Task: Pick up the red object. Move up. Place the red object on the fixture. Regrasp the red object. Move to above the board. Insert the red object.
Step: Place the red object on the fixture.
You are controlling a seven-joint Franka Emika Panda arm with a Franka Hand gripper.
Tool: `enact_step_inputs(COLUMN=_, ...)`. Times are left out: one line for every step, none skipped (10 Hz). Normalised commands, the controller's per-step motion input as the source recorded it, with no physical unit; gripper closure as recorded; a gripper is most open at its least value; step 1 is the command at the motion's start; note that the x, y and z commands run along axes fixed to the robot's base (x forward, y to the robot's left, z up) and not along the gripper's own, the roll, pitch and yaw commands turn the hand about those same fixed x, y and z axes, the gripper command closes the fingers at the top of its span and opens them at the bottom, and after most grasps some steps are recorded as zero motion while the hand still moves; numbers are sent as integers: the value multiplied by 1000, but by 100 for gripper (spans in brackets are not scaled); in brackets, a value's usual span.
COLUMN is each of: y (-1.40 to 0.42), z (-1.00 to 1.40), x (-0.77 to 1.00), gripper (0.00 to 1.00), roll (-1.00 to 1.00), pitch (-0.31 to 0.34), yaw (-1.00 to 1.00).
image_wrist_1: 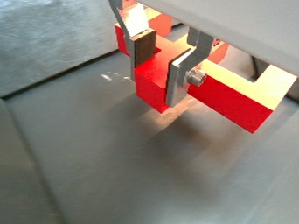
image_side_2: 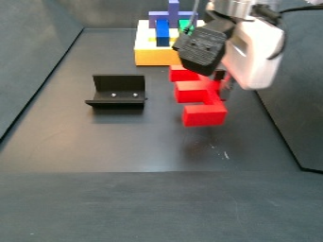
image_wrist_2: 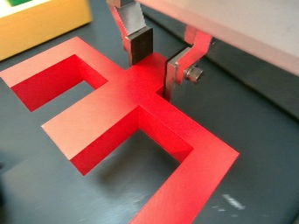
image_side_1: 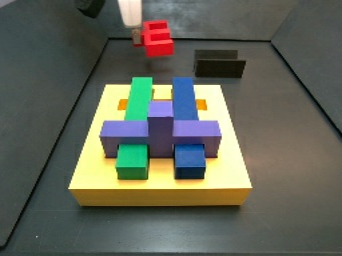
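The gripper has its 2 fingers pinching the red object, held up off the floor; the fixture sits well apart. The board is further off.

Red object bright red, lit faces paler orange-pink in wrist views. Gripper at top of frame: silver plate fingers, dark pads; white and black body at upper right in side view. Fixture black, left of centre. Board yellow, lower centre; carried green, blue and purple blocks. Floor dark grey, plain.
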Motion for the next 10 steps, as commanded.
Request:
enact_step_inputs(y=-283, z=0, x=769, gripper=100, roll=0, pitch=0, yaw=340)
enact_step_inputs(y=-274, z=0, x=831, gripper=100, roll=0, pitch=0, yaw=286)
enact_step_inputs(y=-263, z=0, x=880, gripper=100, roll=0, pitch=0, yaw=251)
enact_step_inputs(y=-260, z=11, x=849, gripper=100, roll=0, pitch=0, yaw=283)
enact_step_inputs(y=-243, z=54, x=740, gripper=100, roll=0, pitch=0, yaw=371)
enact_step_inputs(y=-246, z=69, x=671, gripper=100, roll=0, pitch=0, yaw=423)
enact_step_inputs(y=-263, z=86, x=597, gripper=100, roll=0, pitch=0, yaw=486)
enact_step_inputs(y=-294, z=114, x=486, gripper=100, roll=0, pitch=0, yaw=571)
enact_step_inputs(y=-300, z=129, x=460, gripper=100, roll=0, pitch=0, yaw=597)
enact_step_inputs(y=-274, z=111, x=506, gripper=100, roll=-3, pitch=0, yaw=551)
